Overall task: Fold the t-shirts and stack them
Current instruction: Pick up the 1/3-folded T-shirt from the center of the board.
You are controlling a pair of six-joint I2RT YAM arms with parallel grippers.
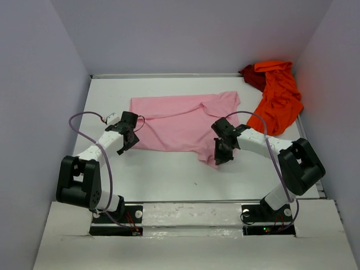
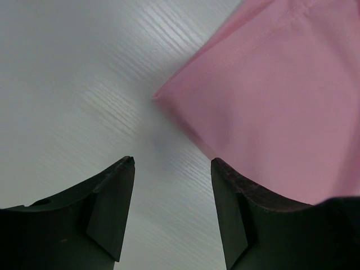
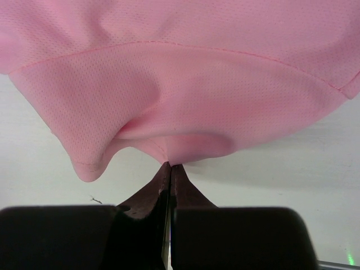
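Pink shirt (image 1: 180, 126): lies rumpled across the middle of the desk (image 1: 169, 174). Orange shirt (image 1: 278, 101): heaped at the far right corner, touching the dark red shirt (image 1: 252, 76) bunched behind it. Left tool (image 2: 173, 169): jaws apart, empty, over bare desk just beside the pink shirt's left corner. Right tool (image 3: 170, 169): jaws closed, pinching a fold at the pink shirt's near right edge.
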